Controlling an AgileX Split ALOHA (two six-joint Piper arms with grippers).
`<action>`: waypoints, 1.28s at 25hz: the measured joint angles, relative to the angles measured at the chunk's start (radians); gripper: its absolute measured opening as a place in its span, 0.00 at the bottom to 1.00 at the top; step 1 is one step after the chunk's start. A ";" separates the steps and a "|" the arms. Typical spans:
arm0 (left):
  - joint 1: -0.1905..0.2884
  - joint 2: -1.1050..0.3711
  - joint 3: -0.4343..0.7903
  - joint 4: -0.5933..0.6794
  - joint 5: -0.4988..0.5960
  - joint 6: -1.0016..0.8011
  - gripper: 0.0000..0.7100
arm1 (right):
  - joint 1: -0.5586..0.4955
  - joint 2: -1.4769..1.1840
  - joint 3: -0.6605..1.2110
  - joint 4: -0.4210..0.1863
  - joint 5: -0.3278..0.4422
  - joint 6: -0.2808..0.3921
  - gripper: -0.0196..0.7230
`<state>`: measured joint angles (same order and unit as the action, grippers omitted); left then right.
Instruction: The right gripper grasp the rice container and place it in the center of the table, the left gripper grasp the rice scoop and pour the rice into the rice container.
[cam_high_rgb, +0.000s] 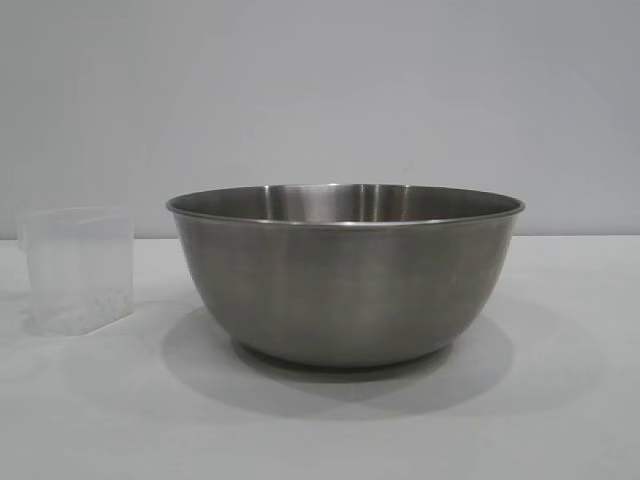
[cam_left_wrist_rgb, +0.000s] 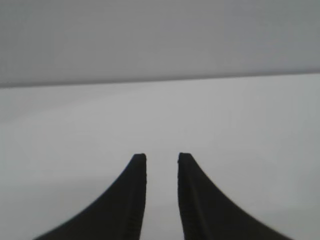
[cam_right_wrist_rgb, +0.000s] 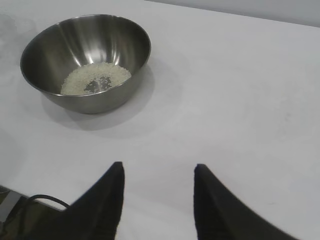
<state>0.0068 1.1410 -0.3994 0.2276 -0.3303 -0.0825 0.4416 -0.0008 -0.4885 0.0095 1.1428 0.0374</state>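
The steel rice container (cam_high_rgb: 345, 275) stands upright on the white table (cam_high_rgb: 560, 400), mid-frame in the exterior view. The right wrist view shows the rice container (cam_right_wrist_rgb: 86, 60) from above with a patch of rice (cam_right_wrist_rgb: 95, 78) on its bottom. Left of the bowl stands the translucent rice scoop (cam_high_rgb: 78, 270), upright, with a few grains at its bottom. My right gripper (cam_right_wrist_rgb: 159, 167) is open over bare cloth, well away from the bowl, holding nothing. Above bare table, my left gripper (cam_left_wrist_rgb: 162, 156) has its fingers a narrow gap apart with nothing between them. Neither arm shows in the exterior view.
A plain grey wall (cam_high_rgb: 320, 90) runs behind the table. A black cable (cam_right_wrist_rgb: 42, 199) and a grey edge show beside my right gripper's finger. Bare cloth lies in front of and to the right of the bowl.
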 joint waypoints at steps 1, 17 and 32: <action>-0.014 -0.087 0.004 0.000 0.101 -0.001 0.15 | 0.000 0.000 0.000 0.000 0.000 0.000 0.45; -0.042 -0.917 -0.087 -0.033 1.271 -0.043 0.15 | 0.000 0.000 0.000 0.000 0.000 0.000 0.45; -0.042 -1.159 -0.085 -0.135 1.449 0.055 0.15 | 0.000 0.000 0.000 0.022 -0.001 -0.036 0.45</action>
<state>-0.0357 -0.0176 -0.4842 0.0930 1.1189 -0.0279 0.4416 -0.0008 -0.4885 0.0315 1.1421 0.0010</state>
